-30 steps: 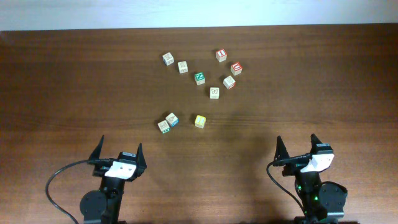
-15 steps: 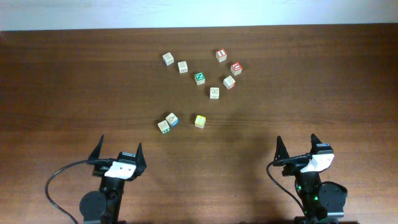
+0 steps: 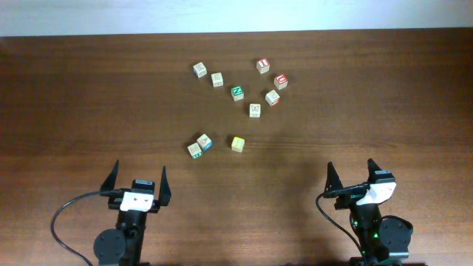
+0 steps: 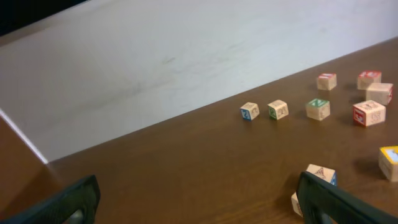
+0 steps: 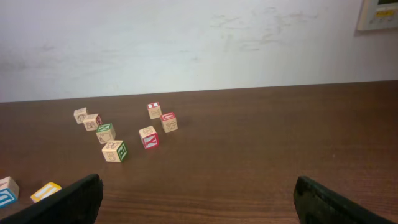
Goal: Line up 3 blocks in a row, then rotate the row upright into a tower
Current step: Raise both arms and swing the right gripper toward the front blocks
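When reaching from 6 o'clock with left pincer [image 3: 139, 168] and right pincer [image 3: 352, 165], both spread apart and empty, beware nudging the crowded blue-marked block [image 3: 205, 141] and pale block [image 3: 194, 150], at 9 o'clock of yellow block [image 3: 237, 144], on the desk [image 3: 89, 96]. Avoid mistaking green cube [image 3: 237, 92] at 12 o'clock.

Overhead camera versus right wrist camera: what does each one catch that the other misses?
Only overhead: the left gripper, open, with its black cable. Only right wrist: a white panel on the wall. Both: the open right gripper, the brown table, the yellow-faced block and the green-faced cube.
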Action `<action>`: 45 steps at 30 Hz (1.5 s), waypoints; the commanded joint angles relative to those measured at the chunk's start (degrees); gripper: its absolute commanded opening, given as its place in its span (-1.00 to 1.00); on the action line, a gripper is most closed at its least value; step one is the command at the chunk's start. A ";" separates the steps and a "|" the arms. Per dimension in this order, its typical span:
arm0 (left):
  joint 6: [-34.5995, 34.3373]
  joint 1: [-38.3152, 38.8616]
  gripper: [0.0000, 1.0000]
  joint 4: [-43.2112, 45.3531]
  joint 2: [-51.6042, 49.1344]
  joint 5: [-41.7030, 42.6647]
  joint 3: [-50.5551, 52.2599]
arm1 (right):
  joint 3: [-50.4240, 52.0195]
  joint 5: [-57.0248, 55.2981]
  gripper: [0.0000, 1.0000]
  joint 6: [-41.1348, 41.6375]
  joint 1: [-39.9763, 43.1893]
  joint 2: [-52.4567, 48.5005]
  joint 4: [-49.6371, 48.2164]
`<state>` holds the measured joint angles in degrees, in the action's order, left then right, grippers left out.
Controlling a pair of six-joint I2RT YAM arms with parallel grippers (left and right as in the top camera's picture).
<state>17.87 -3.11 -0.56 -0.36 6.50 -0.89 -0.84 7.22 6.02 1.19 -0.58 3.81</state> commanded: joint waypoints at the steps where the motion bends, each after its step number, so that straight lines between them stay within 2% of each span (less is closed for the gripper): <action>1: -9.09 -0.20 0.98 0.70 -0.04 -3.17 0.35 | 0.35 1.20 0.96 0.39 0.28 0.37 -0.24; 3: -13.92 -0.20 0.98 1.38 -0.04 -5.01 0.35 | -0.11 1.20 0.96 0.42 0.28 0.35 -0.13; 5: -22.18 -0.20 0.98 0.94 -0.07 -9.55 0.35 | -0.24 1.22 0.96 1.99 0.31 0.26 -0.20; 6: -23.02 -0.20 0.98 0.98 -0.07 -9.31 0.35 | -0.24 1.42 0.96 2.47 0.33 0.22 -0.17; 16: -23.21 -0.20 0.98 3.10 -1.31 -9.29 -0.70 | -8.07 3.39 0.96 3.89 0.33 -0.26 0.70; 23: -23.15 -0.20 0.98 3.17 -8.90 -9.16 -6.01 | -11.37 6.14 0.96 3.89 0.33 -3.41 0.68; 25: -20.72 -0.20 0.99 3.56 -13.88 -8.83 -9.07 | -13.22 6.36 0.96 3.89 0.33 -6.27 0.68; 29: -14.03 -0.20 0.98 4.24 -31.71 -0.96 -19.82 | -21.24 11.19 0.96 3.89 0.33 -19.30 0.76; 31: -13.86 -0.20 0.98 1.97 -40.02 0.48 -26.16 | -26.03 13.09 0.96 3.89 0.33 -26.58 1.11; 33: -13.88 -0.20 0.98 -5.11 -51.82 4.46 -37.75 | -33.40 15.50 0.96 3.89 0.33 -36.41 4.68; 35: -13.86 -0.20 0.99 -14.78 -63.43 5.33 -51.12 | -43.71 16.79 0.96 3.87 0.33 -48.63 12.81; 38: -13.86 -0.17 0.98 -29.14 -76.72 5.35 -67.54 | -58.01 16.85 0.96 3.87 0.33 -63.58 24.94; 41: -13.86 -0.13 0.98 -43.28 -88.17 7.39 -81.90 | -74.34 22.75 0.96 3.85 0.04 -80.00 37.77; 43: -13.88 -0.02 0.98 -45.77 -92.17 9.84 -85.09 | -82.97 26.18 0.96 3.87 -2.84 -89.85 44.19; 45: -13.90 0.09 0.98 -46.77 -93.11 9.81 -85.09 | -87.45 28.87 0.96 3.87 -8.20 -97.68 46.31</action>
<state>3.46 -3.11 -46.37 -92.77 14.35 -84.62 -84.47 31.27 10.28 -2.17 -93.01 48.99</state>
